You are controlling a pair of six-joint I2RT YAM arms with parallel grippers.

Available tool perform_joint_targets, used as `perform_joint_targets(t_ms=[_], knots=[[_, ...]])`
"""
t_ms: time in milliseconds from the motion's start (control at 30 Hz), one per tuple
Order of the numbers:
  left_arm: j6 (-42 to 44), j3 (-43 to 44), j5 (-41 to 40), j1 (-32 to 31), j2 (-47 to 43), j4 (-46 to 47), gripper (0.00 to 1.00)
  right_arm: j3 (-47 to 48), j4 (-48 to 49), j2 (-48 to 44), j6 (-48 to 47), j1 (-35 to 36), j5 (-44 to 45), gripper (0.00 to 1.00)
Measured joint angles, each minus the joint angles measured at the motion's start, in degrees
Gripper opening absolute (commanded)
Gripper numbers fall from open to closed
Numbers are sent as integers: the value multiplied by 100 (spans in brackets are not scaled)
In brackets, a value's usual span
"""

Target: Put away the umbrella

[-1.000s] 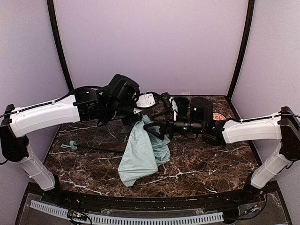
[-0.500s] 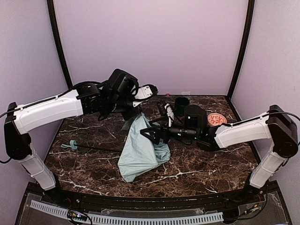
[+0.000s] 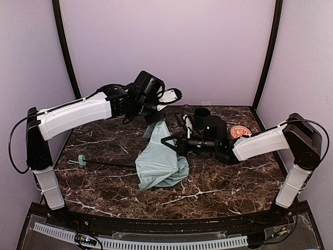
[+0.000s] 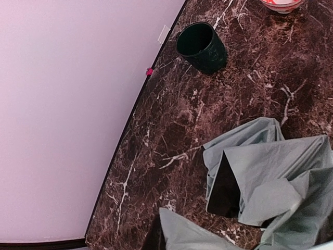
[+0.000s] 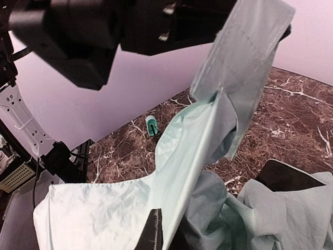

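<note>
Well, the left gripper [image 3: 154, 119] is clamped on a raised edge of the pale mint-green fabric umbrella [image 3: 156, 166] sprawled on the dark marble table [image 3: 229, 179], right gripper [image 3: 166, 142] pinched shut on a fold; opposed pulls could tear it.

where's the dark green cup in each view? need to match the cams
Top external: dark green cup sits far back, right of centre.
Left wrist: top centre, above the fabric.
Right wrist: not in it.
Shared landmark: the mint umbrella canopy shows in all three views.
</note>
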Motion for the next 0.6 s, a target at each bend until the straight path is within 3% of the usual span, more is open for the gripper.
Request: perform_joint_targets(t_ms=[167, 267, 333, 600], knots=[[94, 1113, 103, 286, 1064, -186, 3, -168, 894, 378, 568, -544, -442, 0], [24, 1563, 247, 535, 1648, -201, 22, -146, 1207, 680, 815, -791, -507, 0], [-57, 1685, 317, 734, 1899, -133, 30, -72, 1252, 975, 925, -859, -573, 0], [-398, 1969, 789, 1443, 2358, 334, 72, 144, 1224, 1799, 1368, -1078, -702, 0]])
